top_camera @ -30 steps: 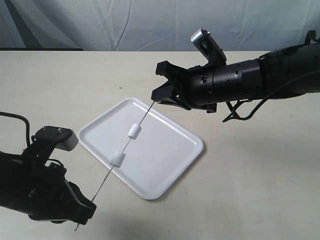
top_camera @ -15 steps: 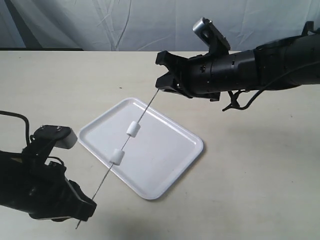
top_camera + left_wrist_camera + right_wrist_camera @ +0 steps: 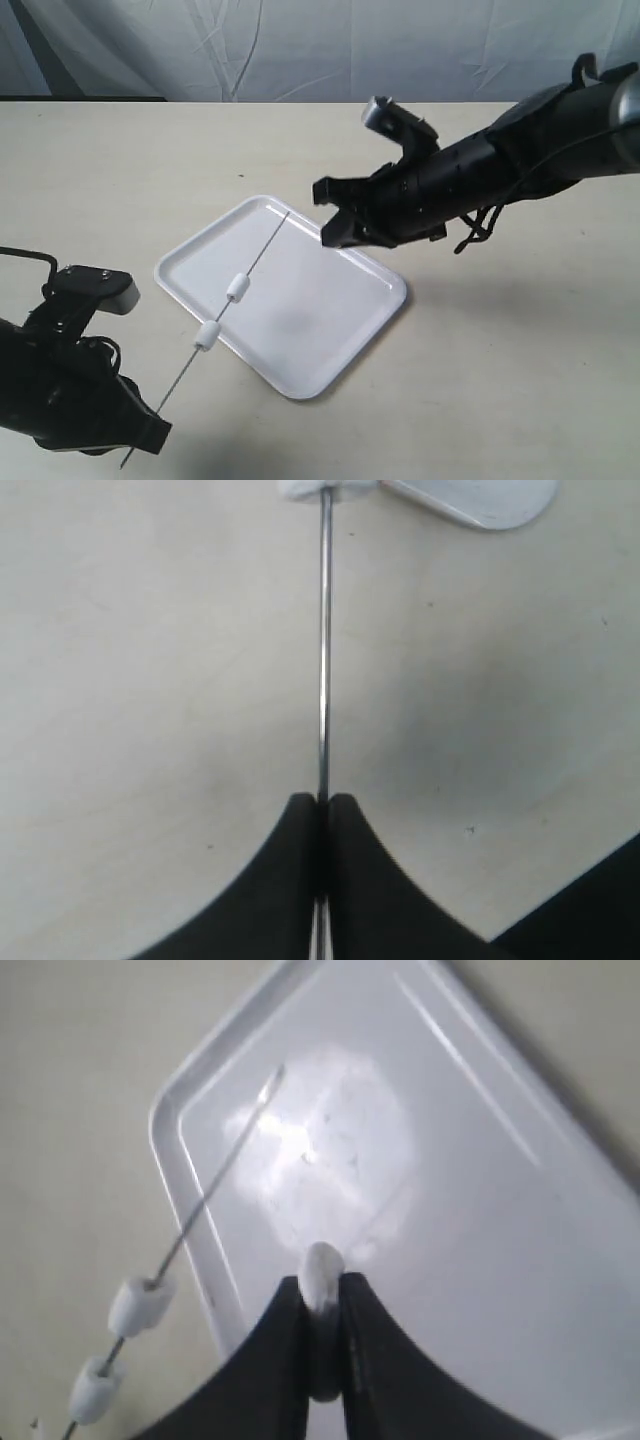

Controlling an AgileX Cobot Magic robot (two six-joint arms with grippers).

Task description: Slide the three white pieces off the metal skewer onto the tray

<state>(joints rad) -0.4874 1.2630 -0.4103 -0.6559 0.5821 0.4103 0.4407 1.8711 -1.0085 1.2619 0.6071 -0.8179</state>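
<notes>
The white tray [image 3: 330,320] lies mid-table. The thin metal skewer [image 3: 262,250] slants above its left part, its far tip free. Two white pieces [image 3: 237,287] [image 3: 206,336] are threaded on it. My left gripper [image 3: 150,435] is shut on the skewer's near end; in the left wrist view the skewer [image 3: 324,660] runs out from between the closed gripper [image 3: 323,800]. My right gripper [image 3: 328,215] hangs over the tray's far edge, apart from the skewer. In the right wrist view the gripper [image 3: 322,1285] is shut on the third white piece [image 3: 322,1268], above the tray [image 3: 480,1210].
The tabletop [image 3: 500,380] is a pale beige surface around the tray. A light curtain [image 3: 300,50] hangs behind the table's far edge. The right arm [image 3: 520,160] stretches in from the right above the table.
My right gripper has come off the skewer's tip with one white piece and dropped lower over the tray. The left gripper has drawn the skewer and its two pieces down and left.
</notes>
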